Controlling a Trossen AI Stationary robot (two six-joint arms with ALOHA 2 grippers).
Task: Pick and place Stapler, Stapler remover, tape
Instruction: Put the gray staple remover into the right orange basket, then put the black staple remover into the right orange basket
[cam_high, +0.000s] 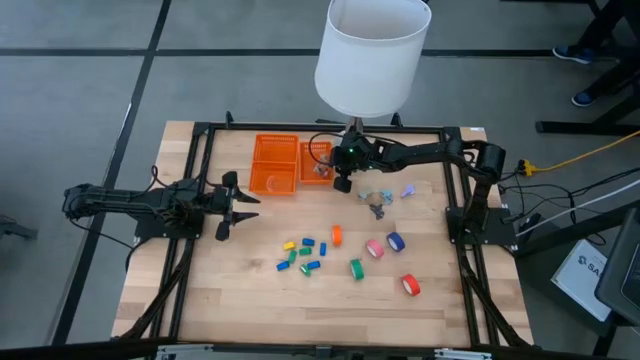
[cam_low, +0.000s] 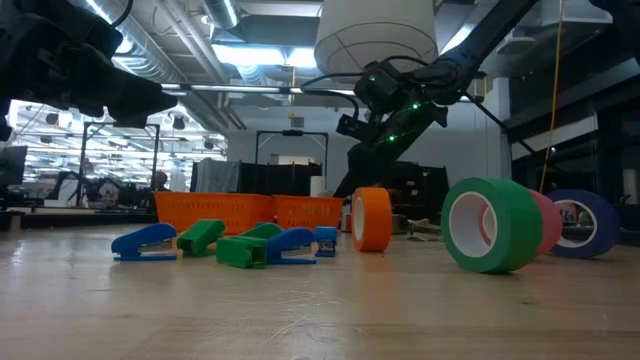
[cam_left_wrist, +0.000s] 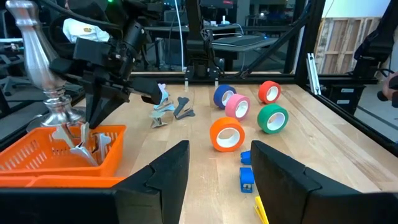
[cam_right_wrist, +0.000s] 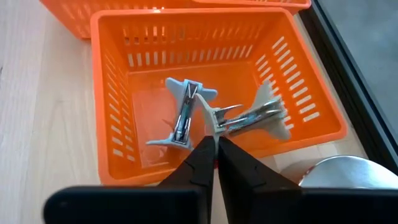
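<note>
Right gripper (cam_right_wrist: 216, 163), lower centre of the right wrist view, hangs over the small orange basket (cam_right_wrist: 311, 106); its dark fingers are closed on the end of a pale staple remover. Two pale staple removers in the basket: one (cam_right_wrist: 185, 112) flat on the floor, mid-frame; the other (cam_right_wrist: 249, 118) right of centre, its claw end between the fingertips.

Basket is slotted plastic lattice, rounded corners. A larger orange basket (cam_high: 273, 163) sits beside it, upper centre of the high view.

More staple removers (cam_high: 378, 200) lie loose on the wood table (cam_high: 200, 290), centre-right in the high view; small, count unclear.

Tape rolls, smooth rings: orange (cam_high: 337, 235), pink (cam_high: 374, 248), blue (cam_high: 396, 241), green (cam_high: 356, 268), red (cam_high: 410, 285), scattered lower centre-right. Mini staplers (cam_high: 301, 254), blue, green, yellow blocks, clustered left of them.

A white lampshade (cam_high: 370, 55) at top centre of the high view hides part of the right arm.

Left gripper (cam_high: 236, 203), centre-left, fingers spread apart, empty, well away from the items.
</note>
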